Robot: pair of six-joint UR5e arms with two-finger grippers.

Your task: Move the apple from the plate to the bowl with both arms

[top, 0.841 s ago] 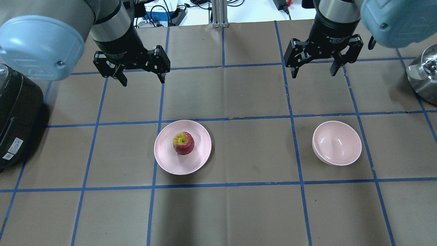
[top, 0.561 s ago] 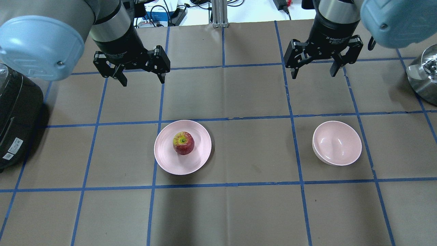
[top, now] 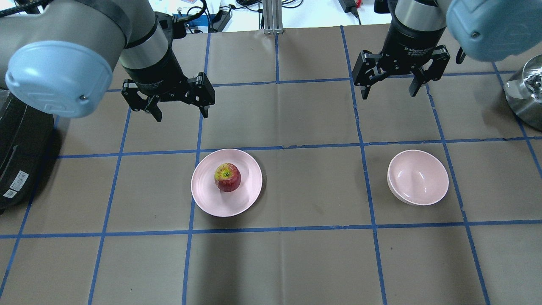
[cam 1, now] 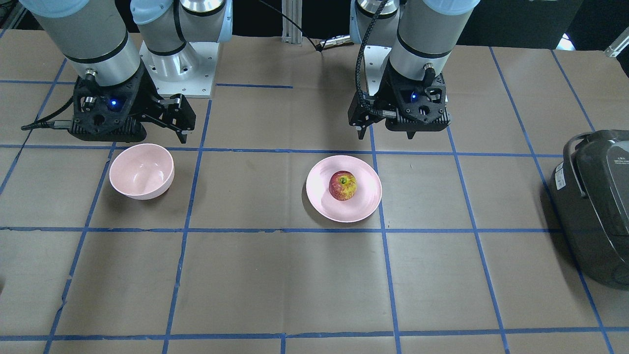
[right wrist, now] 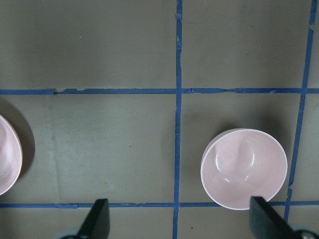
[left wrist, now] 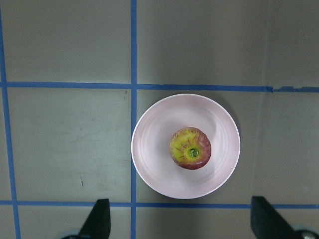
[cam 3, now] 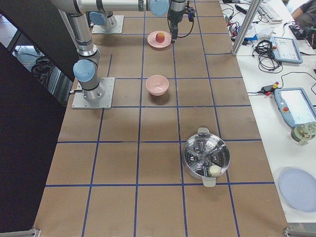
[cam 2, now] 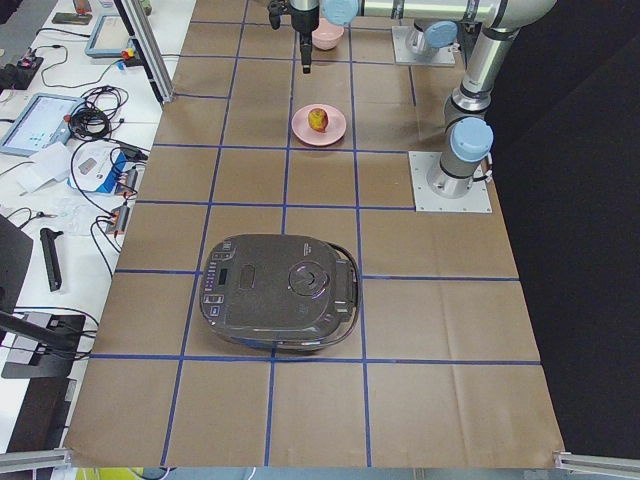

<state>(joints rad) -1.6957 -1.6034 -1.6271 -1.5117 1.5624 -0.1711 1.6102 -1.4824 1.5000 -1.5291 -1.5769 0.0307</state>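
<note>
1. A brown paper counter [top: 296, 262], squared off with blue tape, carries a dark rice cooker [top: 21, 140] at the robot's left end and a steel pot [top: 523, 91] at its right end.
2. The apple [top: 228, 177] sits stem dimple up on the plate [top: 209, 203], a little off the middle, with nothing touching it.
3. The plate lies flat, well apart from the bowl [top: 418, 178], which stands upright and empty on the robot's right side.
4. The left pincer [top: 182, 114] hangs high over the plate area, spread wide and holding nothing. Its wrist view looks straight down on the apple, which lies between the two fingertips.
5. The right pincer [top: 388, 94] hangs high near the bowl, also spread wide and empty.
6. Judging by this layout, the transfer has not begun and the pickup by the left arm is the step in hand.
7. Likely troubles:
   - The apple is round and the plate's rim is low, so a finger landing off centre could nudge the apple into rolling off.
   - A descent that goes too deep could press on the plate and shift it on the paper.
   - A hand-over between the arms could drop the apple if one pincer lets go before the other has closed firmly.
   - A release from too high could make the apple bounce out, and a knock on the rim could tip the bowl.
</note>
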